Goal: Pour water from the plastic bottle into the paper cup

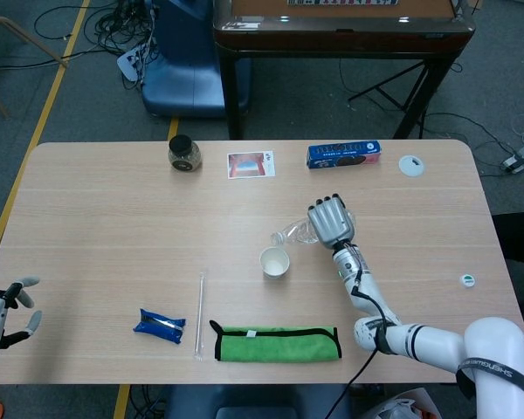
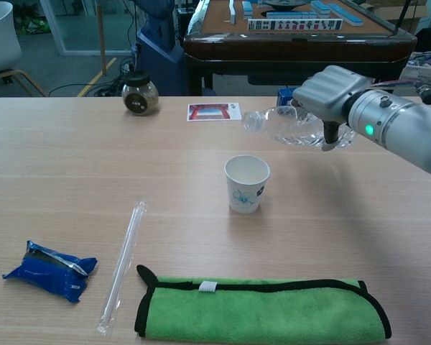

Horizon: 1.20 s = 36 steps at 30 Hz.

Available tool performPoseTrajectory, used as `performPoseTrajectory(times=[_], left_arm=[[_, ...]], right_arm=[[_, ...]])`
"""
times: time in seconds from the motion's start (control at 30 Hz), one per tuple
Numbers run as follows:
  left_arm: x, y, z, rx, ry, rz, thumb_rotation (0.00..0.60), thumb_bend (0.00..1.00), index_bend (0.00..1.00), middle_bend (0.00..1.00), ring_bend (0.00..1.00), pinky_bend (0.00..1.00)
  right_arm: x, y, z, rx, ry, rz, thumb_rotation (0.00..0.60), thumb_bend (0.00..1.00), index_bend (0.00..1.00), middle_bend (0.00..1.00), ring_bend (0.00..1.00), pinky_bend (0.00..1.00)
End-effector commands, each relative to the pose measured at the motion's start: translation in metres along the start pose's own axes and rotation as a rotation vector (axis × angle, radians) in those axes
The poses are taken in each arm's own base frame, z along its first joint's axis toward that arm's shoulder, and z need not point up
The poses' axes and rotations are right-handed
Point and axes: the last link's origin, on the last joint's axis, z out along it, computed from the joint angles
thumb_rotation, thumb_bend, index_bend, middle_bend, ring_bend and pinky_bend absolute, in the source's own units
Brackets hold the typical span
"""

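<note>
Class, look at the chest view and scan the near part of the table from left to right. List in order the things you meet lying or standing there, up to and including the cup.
Blue snack packet → plastic-wrapped straw → green cloth → paper cup.

bottle (image 2: 287, 127) mouth above paper cup (image 2: 246, 183), towel (image 2: 262, 310) in front.

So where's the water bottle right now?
The plastic bottle is in the right hand, tipped sideways in the air, its mouth just above the paper cup mid-table.
</note>
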Motion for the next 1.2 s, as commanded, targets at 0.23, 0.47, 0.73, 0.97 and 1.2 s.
performPoseTrajectory(times=[0.23,0.47,0.73,0.97,1.2], left_arm=[[-0.001,0.000,0.000,0.000,-0.004,0.003,0.600,0.33,0.28,0.51,0.48,0.74],[-0.001,0.001,0.000,-0.001,-0.005,0.004,0.600,0.33,0.28,0.51,0.48,0.74],[-0.002,0.001,0.000,0.001,-0.008,0.003,0.600,0.33,0.28,0.51,0.48,0.74],[-0.002,0.001,0.000,0.002,-0.010,0.003,0.600,0.33,0.28,0.51,0.48,0.74],[-0.003,0.001,0.001,0.002,-0.014,0.005,0.600,0.33,0.28,0.51,0.48,0.74]], right_arm=[[0.008,-0.007,-0.002,0.023,0.050,-0.165,0.600,0.21,0.64,0.61,0.50,0.49],[0.013,-0.009,-0.004,0.019,0.068,-0.253,0.600,0.21,0.64,0.61,0.50,0.49],[0.015,-0.007,-0.006,0.010,0.073,-0.288,0.600,0.21,0.64,0.61,0.50,0.49],[0.017,-0.005,-0.008,0.008,0.084,-0.351,0.600,0.21,0.64,0.61,0.50,0.49],[0.018,-0.003,-0.011,0.005,0.086,-0.363,0.600,0.21,0.64,0.61,0.50,0.49]])
